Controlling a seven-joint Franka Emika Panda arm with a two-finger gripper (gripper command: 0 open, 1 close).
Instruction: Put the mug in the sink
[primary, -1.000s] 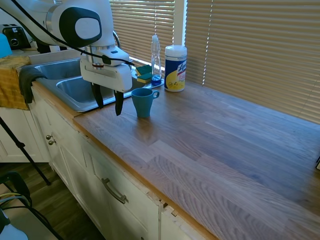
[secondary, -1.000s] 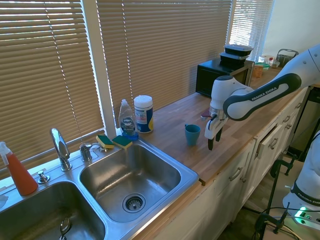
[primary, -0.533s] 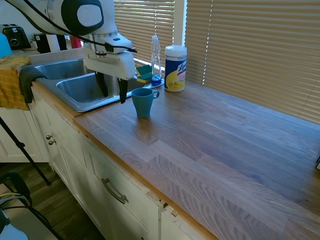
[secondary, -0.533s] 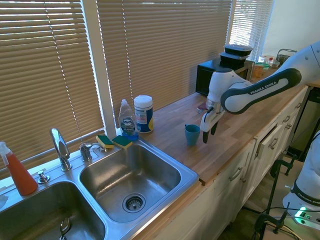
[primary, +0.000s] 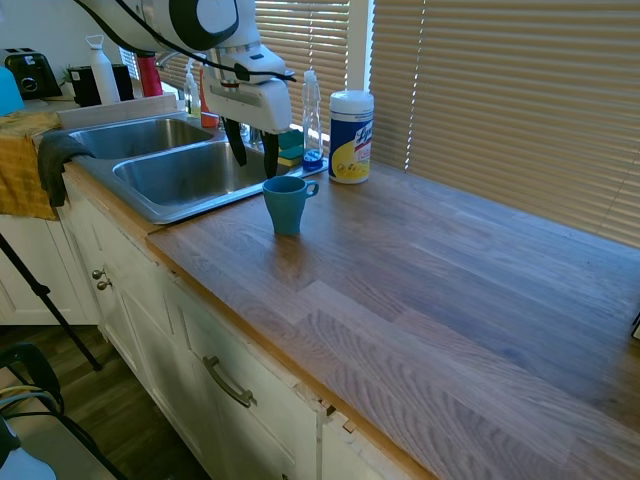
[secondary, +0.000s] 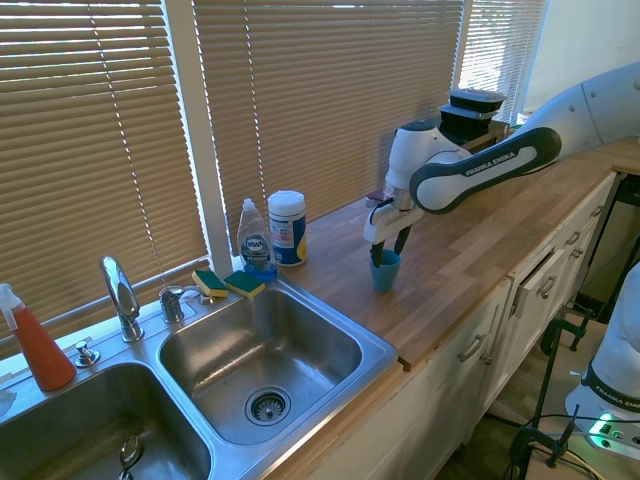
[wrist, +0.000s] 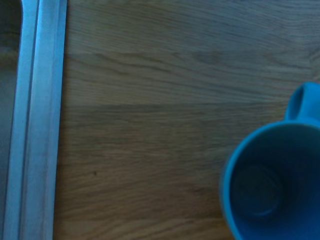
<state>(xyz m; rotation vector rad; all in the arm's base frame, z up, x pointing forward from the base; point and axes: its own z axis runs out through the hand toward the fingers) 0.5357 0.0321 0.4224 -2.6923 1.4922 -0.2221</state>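
Note:
The teal-blue mug (primary: 287, 205) (secondary: 384, 270) stands upright and empty on the wooden counter, handle toward the window, a short way from the sink (primary: 150, 208) (secondary: 383, 352). My gripper (primary: 253, 158) (secondary: 388, 247) hangs open just above the mug's rim, on its sink side, with nothing between the fingers. In the wrist view the mug (wrist: 272, 185) shows from above, with the sink's steel rim (wrist: 40, 120) along one edge.
A white wipes canister (primary: 351, 137), a dish soap bottle (primary: 312, 118) and sponges (primary: 288, 148) stand behind the mug by the window. The faucet (secondary: 120, 295) and an orange spray bottle (secondary: 35, 345) are behind the basins. A yellow towel (primary: 22, 165) hangs over the counter's edge beyond the sink.
The gripper has risen from the counter's front edge and moved back toward the window, ending above the mug. The mug has not moved.

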